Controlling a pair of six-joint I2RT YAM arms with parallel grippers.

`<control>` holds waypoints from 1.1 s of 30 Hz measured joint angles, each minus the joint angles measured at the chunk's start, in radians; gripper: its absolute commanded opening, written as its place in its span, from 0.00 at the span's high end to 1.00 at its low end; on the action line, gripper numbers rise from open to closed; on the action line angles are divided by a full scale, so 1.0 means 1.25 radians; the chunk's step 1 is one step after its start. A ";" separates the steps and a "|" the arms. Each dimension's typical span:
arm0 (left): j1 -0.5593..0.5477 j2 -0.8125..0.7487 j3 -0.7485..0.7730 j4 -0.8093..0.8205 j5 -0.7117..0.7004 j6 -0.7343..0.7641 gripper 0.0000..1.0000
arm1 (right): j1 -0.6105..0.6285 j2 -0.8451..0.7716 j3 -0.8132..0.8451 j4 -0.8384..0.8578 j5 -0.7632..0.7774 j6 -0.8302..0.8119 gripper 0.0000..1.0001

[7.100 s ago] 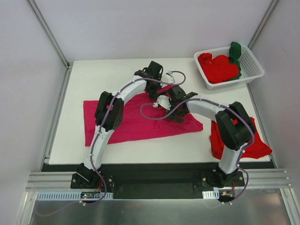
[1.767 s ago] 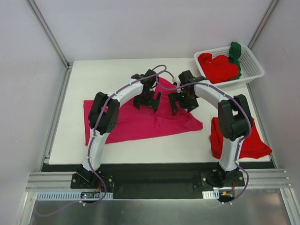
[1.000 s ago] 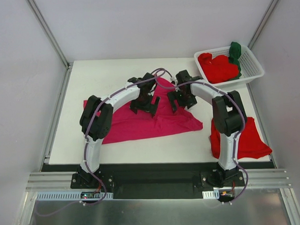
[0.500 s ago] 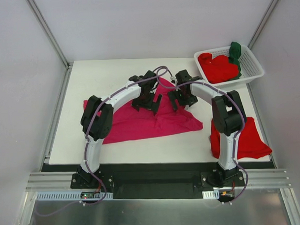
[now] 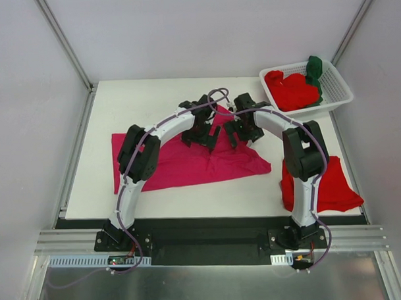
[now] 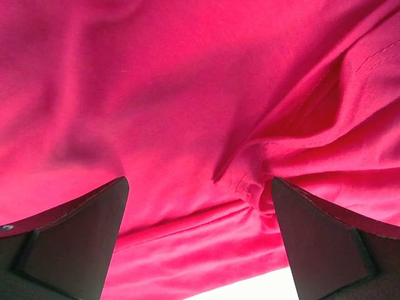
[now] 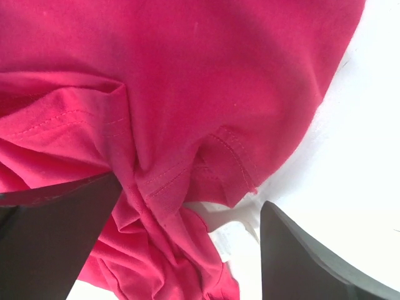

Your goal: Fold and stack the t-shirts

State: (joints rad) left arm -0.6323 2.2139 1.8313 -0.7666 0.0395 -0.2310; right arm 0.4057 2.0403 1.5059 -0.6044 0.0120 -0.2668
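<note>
The magenta-pink t-shirt [image 5: 188,163] lies partly folded on the white table [image 5: 139,103]. My left gripper [image 5: 203,133] hovers over its upper middle, jaws open and empty; the left wrist view shows pink cloth [image 6: 187,112] with a seam bunched between the fingers [image 6: 75,237]. My right gripper [image 5: 241,132] is over the shirt's upper right edge, open and empty; the right wrist view shows a crumpled hem and collar [image 7: 169,187] and a white label [image 7: 234,234]. A red t-shirt [image 5: 327,185] lies at the table's right front. Red shirts [image 5: 292,89] and a dark green one [image 5: 314,68] fill the basket.
The white slotted basket [image 5: 340,86] stands at the back right corner. Grey walls and metal posts close in the table on three sides. The two grippers are close together above the shirt's top edge.
Over the last seconds both grippers stayed low over the shirt and drew together near its top edge. In the last half second the left gripper shifted slightly right; the shirt's left part lies as before.
</note>
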 measured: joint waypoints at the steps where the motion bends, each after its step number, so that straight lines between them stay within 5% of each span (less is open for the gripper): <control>1: -0.002 0.005 0.000 0.000 0.001 0.000 0.01 | 0.001 0.000 0.003 -0.003 0.000 0.000 0.04; 33: -0.017 -0.015 -0.062 0.023 0.002 0.010 0.01 | 0.005 0.000 0.022 0.003 0.086 -0.066 0.04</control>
State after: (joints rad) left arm -0.6537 2.1952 1.7535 -0.7380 0.0425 -0.2188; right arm 0.4122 2.0403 1.5330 -0.6010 0.1196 -0.3492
